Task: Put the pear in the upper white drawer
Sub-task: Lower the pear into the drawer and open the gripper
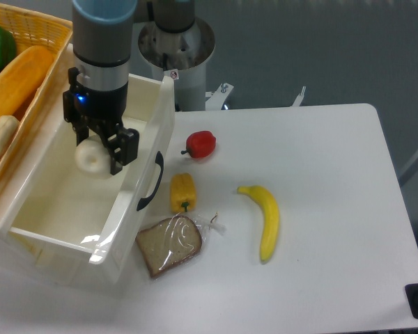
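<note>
We see the end effector (96,152) inside the open top of the upper white drawer (150,122), and its two fingers are closed on the pear (88,156). The pear is pale and round, and it is held above the drawer floor, near the back part of the box; we cannot tell if it touches the floor. The black handle (152,182) is on the front panel of the drawer. To the left, a woven basket (52,29) sits against the drawer rim. On the white counter (327,160) lie a red pepper (203,143), a yellow bell pepper (182,191), a wrapped bread slice (170,243) and a banana (266,218), all apart from each other.
</note>
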### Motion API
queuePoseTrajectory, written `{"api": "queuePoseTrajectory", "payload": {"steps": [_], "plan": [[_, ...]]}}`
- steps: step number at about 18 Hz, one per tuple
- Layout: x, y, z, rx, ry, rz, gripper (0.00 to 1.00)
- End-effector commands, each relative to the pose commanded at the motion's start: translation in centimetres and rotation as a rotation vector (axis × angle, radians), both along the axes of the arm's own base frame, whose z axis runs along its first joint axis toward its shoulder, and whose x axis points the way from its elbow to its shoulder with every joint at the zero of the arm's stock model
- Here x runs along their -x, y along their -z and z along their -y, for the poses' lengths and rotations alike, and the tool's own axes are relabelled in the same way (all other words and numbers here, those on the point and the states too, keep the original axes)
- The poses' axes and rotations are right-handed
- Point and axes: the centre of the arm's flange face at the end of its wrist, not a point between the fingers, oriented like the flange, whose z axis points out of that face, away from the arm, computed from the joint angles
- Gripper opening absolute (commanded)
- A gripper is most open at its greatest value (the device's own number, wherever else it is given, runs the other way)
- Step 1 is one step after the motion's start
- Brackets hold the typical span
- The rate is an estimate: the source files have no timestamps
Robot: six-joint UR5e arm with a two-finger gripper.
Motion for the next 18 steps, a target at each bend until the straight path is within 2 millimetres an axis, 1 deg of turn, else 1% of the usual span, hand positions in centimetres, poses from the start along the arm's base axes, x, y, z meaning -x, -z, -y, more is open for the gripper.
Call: {"api": "queuePoseTrajectory", "payload": {"steps": [4,9,13,14,15,16,17,18], "plan": [[-0.6,2.4,0.9,0.033,0.092,-0.002,0.26],[-0.7,3.2,1.1,0.054,0.197,-0.005,0.27],[-0.2,3.5,1.2,0.054,0.225,-0.012,0.27],[-0.1,3.6,1.1,0.054,0.229,-0.013,0.29],[0.0,3.7,1.1,0.057,0.229,-0.013,0.33],[0.0,3.9,1.1,0.064,0.230,-0.017,0.45],[0.0,4.0,1.3,0.072,0.230,-0.024,0.61],[0.0,4.2,1.3,0.082,0.232,-0.032,0.74]]}}
